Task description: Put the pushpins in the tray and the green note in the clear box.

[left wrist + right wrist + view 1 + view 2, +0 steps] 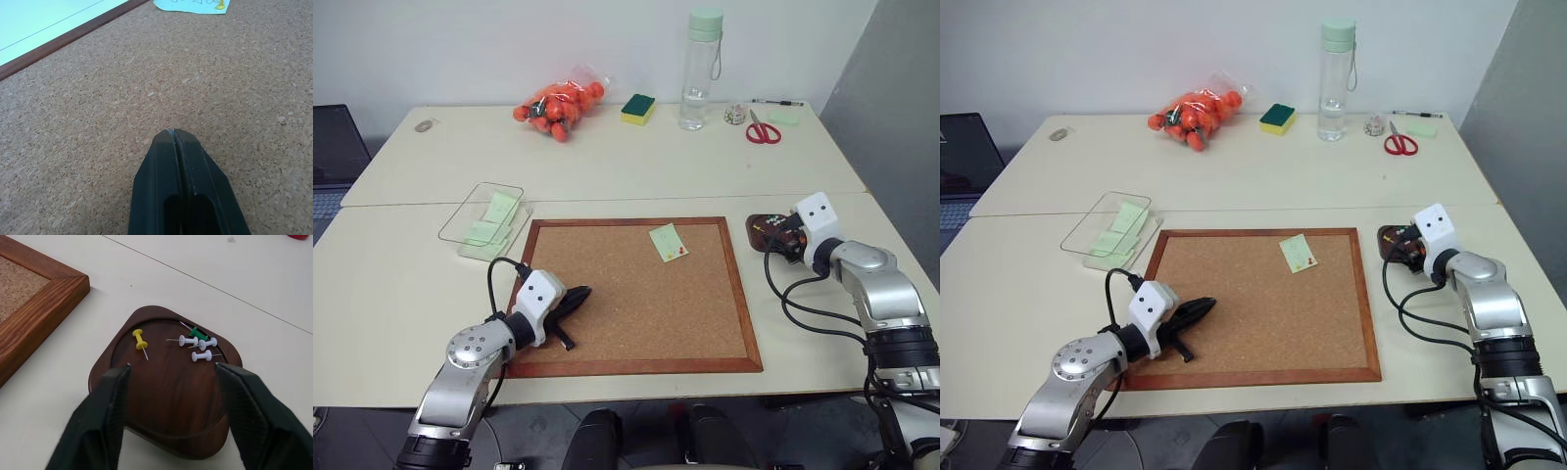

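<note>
Risk first: your right gripper (171,369) hangs with jaws spread wide and empty just above the tray (166,431), so a careless lift or sideways drag could clip its low rim and spill the 5 pushpins (198,342) lying just past the fingertips. The yellow pin (140,339) lies flat nearest the left-hand jaw, long axis running head-away to tip-toward you, while the 3 white ones point their needles sideways. Your left gripper (175,133) is closed on nothing over the cork board (636,294), and the green note (668,241), with pins in its near corner, sits well ahead of it.
</note>
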